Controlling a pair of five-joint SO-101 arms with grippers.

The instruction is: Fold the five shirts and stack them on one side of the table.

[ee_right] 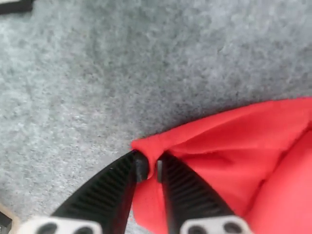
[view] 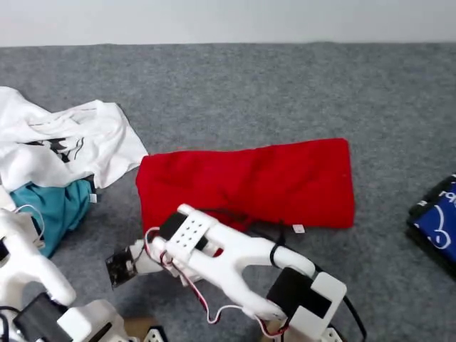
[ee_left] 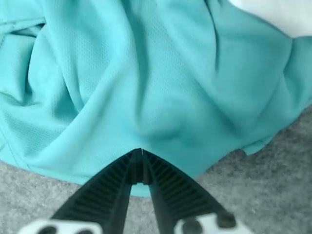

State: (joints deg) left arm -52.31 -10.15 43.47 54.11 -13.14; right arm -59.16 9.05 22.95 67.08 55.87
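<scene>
A red shirt (view: 271,182) lies folded into a long band across the middle of the grey table. My right gripper (ee_right: 147,168) is shut on the red shirt (ee_right: 234,156), pinching a corner of it just above the felt. In the high view the right arm (view: 228,256) comes in from the front to the shirt's near left corner. A teal shirt (view: 60,206) lies crumpled at the left, partly under a white shirt (view: 64,142). My left gripper (ee_left: 142,156) hangs shut over the near edge of the teal shirt (ee_left: 146,87), holding nothing that I can see.
A blue and black garment (view: 438,221) lies at the right edge. The white shirt (ee_left: 278,12) overlaps the teal one. The left arm (view: 25,263) stands at the front left corner. Bare grey felt (view: 249,92) stretches behind the red shirt.
</scene>
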